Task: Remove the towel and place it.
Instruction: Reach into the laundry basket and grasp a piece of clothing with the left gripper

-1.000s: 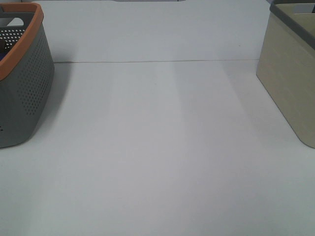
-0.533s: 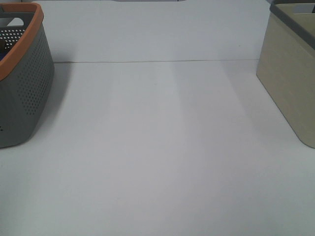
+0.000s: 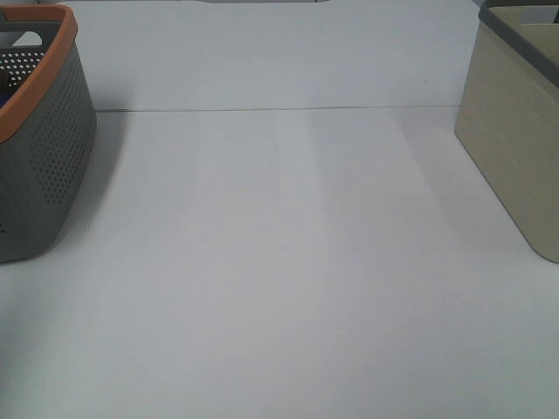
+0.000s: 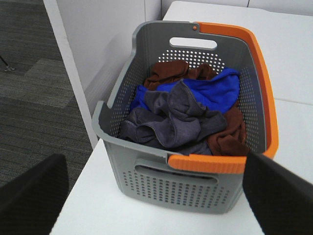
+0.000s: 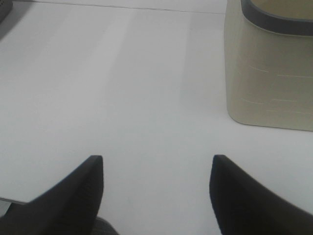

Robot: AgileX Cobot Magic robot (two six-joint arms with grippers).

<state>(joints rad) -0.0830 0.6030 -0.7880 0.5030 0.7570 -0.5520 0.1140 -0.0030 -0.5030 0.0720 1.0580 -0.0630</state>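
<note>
The towel (image 4: 173, 122), a dark charcoal cloth, lies crumpled on top of a pile inside a grey perforated basket with an orange rim (image 4: 220, 164). The same basket stands at the far left of the exterior view (image 3: 39, 140), where the towel is hidden. My left gripper (image 4: 151, 196) is open and empty, with its fingers spread wide, above and just in front of the basket's near wall. My right gripper (image 5: 156, 169) is open and empty above the bare white table. Neither gripper shows in the exterior view.
A blue cloth (image 4: 215, 90) and brown cloths (image 4: 168, 71) lie in the basket around the towel. A beige bin with a grey rim (image 3: 515, 140) stands at the table's right, also in the right wrist view (image 5: 269, 73). The table edge and grey floor (image 4: 39, 98) lie beside the basket.
</note>
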